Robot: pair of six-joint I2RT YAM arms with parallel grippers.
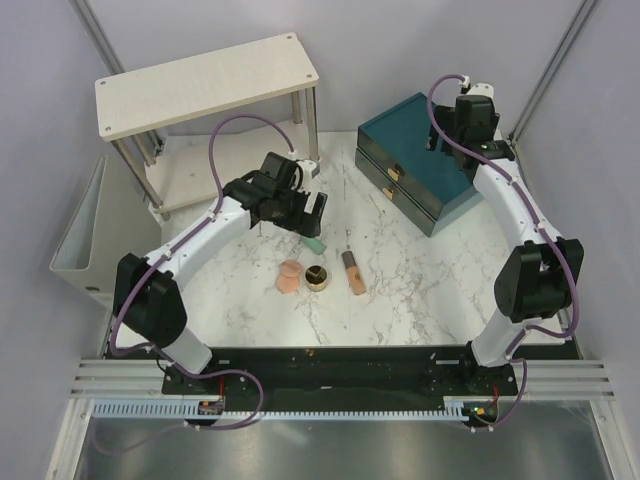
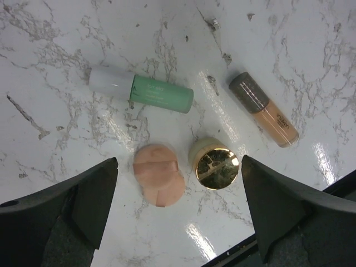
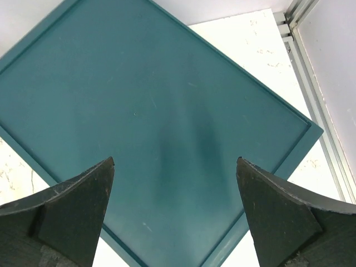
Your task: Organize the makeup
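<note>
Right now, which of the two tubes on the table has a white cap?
The green tube: its cap is white and its body is mint green, while the peach tube has a dark cap.

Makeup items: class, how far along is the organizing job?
Nothing done: two sponges, gold-lidded pot, peach tube and mint-green tube lie loose on the marble. Nothing in hand: left tool hangs open above them, right tool open over the teal drawer box, drawers shut. All five items remain.
</note>
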